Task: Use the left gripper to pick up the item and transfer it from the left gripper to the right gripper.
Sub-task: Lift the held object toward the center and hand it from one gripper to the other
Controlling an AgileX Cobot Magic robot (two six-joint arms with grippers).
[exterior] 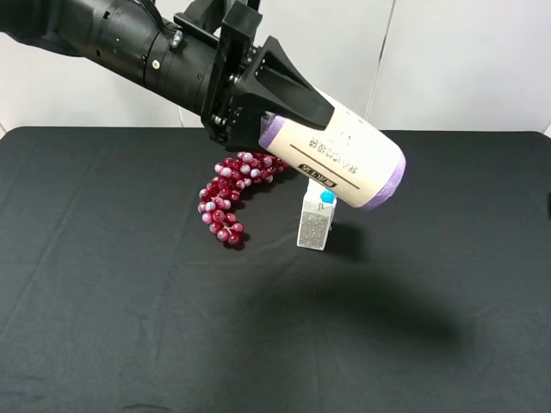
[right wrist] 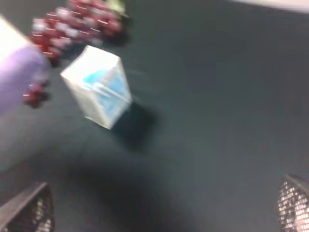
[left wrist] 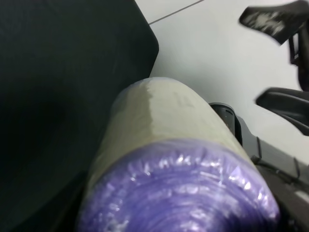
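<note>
My left gripper is shut on the item, a cream-labelled roll with lilac ends. It holds the roll high above the black table, tilted down to the right. In the left wrist view the roll fills the lower middle of the frame, with a purple end nearest the camera. My right gripper is open and empty, with only its two fingertips showing at the frame's lower corners. It is out of the exterior view. In the blurred right wrist view the roll's purple end shows at the edge, well apart from the right fingers.
A red grape bunch lies on the black table under the left arm. A small white-and-grey carton with a blue top stands beside it, below the roll. Both show in the right wrist view: carton, grapes.
</note>
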